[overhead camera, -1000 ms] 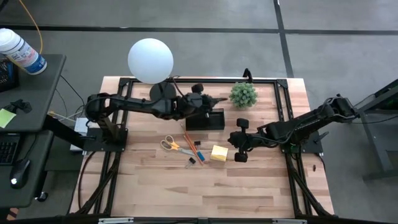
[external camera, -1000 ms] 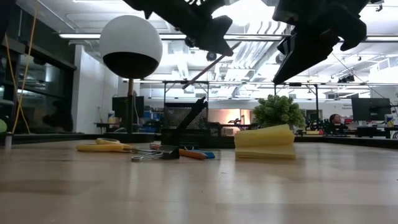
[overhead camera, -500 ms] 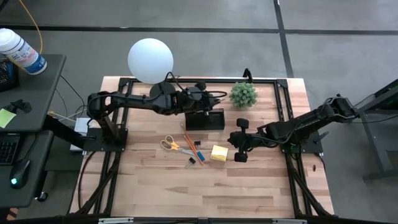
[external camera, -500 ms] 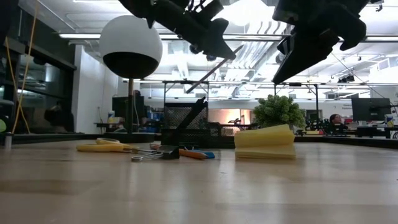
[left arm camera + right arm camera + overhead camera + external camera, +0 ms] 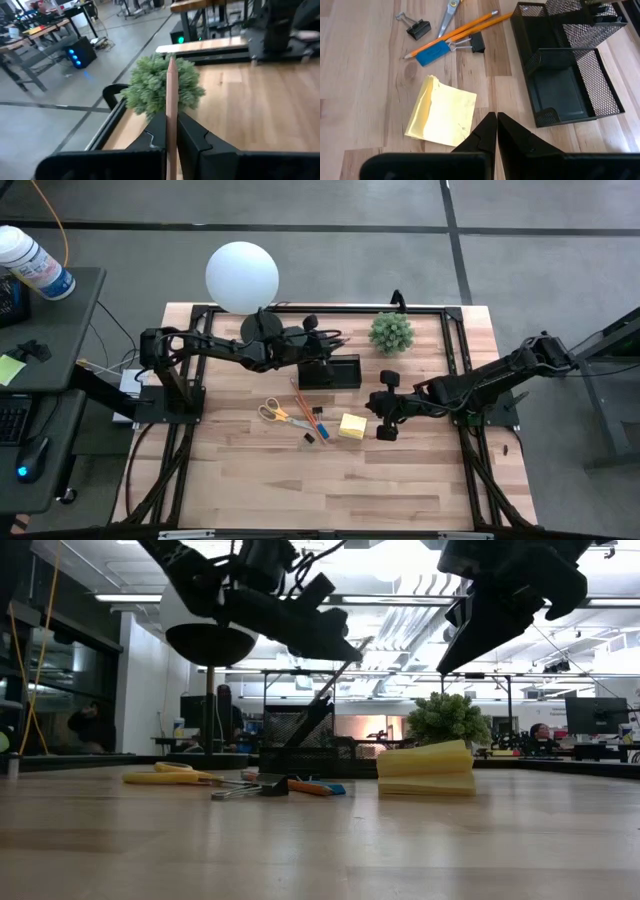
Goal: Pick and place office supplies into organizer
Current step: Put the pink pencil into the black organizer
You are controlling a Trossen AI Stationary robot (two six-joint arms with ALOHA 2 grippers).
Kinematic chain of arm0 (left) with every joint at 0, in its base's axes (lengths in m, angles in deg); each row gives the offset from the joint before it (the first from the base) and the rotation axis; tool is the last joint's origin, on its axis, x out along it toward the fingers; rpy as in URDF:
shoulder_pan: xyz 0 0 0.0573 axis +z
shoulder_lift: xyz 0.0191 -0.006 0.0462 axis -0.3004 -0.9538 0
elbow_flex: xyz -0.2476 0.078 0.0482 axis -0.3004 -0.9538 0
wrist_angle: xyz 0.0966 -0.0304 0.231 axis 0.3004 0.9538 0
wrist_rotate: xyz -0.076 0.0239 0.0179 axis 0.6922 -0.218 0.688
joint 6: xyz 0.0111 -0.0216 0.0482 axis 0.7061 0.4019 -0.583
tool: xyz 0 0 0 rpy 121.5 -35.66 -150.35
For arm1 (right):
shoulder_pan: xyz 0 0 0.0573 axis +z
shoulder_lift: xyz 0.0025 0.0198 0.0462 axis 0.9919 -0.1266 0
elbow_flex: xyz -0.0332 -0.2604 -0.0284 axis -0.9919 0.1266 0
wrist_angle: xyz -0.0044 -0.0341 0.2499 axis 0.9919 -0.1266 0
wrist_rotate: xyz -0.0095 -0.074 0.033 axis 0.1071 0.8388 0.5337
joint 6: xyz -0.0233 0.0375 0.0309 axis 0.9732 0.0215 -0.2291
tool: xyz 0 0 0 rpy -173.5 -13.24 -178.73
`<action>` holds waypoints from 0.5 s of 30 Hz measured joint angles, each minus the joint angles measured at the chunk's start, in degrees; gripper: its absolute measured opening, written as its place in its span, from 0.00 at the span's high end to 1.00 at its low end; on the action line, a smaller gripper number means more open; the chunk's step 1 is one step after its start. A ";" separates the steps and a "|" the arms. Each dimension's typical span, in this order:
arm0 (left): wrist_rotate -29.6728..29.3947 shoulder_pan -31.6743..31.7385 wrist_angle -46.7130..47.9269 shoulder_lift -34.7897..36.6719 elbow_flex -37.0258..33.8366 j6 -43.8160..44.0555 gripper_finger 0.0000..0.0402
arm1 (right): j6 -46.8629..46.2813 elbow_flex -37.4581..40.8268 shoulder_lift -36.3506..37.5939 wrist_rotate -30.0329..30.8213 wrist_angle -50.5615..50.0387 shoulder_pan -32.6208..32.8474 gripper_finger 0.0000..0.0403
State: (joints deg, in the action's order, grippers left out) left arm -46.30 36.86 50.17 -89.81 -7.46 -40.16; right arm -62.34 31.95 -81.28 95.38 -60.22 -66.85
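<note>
My left gripper (image 5: 333, 340) hovers above the black mesh organizer (image 5: 330, 372) near the table's far edge, shut on an orange pencil (image 5: 171, 95). In the low view the pencil (image 5: 345, 668) slants, its lower end toward the organizer (image 5: 300, 745); I cannot tell whether they touch. My right gripper (image 5: 496, 122) is shut on nothing and hangs over the yellow sticky-note pad (image 5: 442, 112). Two pencils (image 5: 455, 32), a blue eraser (image 5: 432, 53), two black clips (image 5: 417, 29) and the yellow-handled scissors (image 5: 272, 413) lie flat on the table. My left gripper pinches the pencil's shaft (image 5: 171, 135) between its two fingers (image 5: 195, 142). The fingers reach roughly level from the table's left side. The pencil is lifted, tilted, one end (image 5: 171, 60) sticking out ahead of the fingers toward the plant, the other slanting down below them.
A white globe lamp (image 5: 242, 277) stands at the far left behind my left arm. A small green plant (image 5: 391, 332) sits at the far right of the organizer. The near half of the wooden table (image 5: 330, 490) is bare wood.
My left gripper has come down toward the organizer with the pencil and has tipped closer to level. The pencil has sunk with it, still slanted. My right gripper has kept still.
</note>
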 joint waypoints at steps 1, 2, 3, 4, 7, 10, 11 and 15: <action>0.56 0.15 -0.26 0.08 -0.33 0.72 0.99 | 0.01 -0.02 0.00 -0.01 0.16 0.00 0.97; 1.14 0.26 -0.34 0.11 -0.50 1.27 0.99 | 0.02 0.00 0.00 0.01 0.23 0.00 0.97; 1.50 0.53 -0.18 0.11 -0.77 1.86 0.99 | 0.02 0.00 0.00 -0.01 0.21 0.00 0.97; 1.68 0.64 0.22 0.11 -0.99 2.18 0.99 | 0.04 -0.02 0.00 0.01 0.21 0.00 0.97; 1.60 0.65 0.76 0.11 -1.32 2.24 0.99 | 0.04 -0.02 0.00 0.01 0.22 0.00 0.97; 1.66 0.60 0.82 0.11 -1.39 2.24 0.99 | 0.07 0.00 0.00 -0.01 0.25 0.00 0.97; 1.83 0.60 0.85 0.11 -1.39 2.26 0.99 | 0.07 -0.02 0.00 0.01 0.27 0.00 0.97; 2.00 0.49 2.76 0.11 -1.40 3.23 0.98 | 0.07 -0.02 0.00 0.01 0.34 0.00 0.97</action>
State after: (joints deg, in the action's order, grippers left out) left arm -44.30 37.35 52.93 -89.71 -8.87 -36.94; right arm -62.28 31.92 -81.28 95.39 -59.88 -66.85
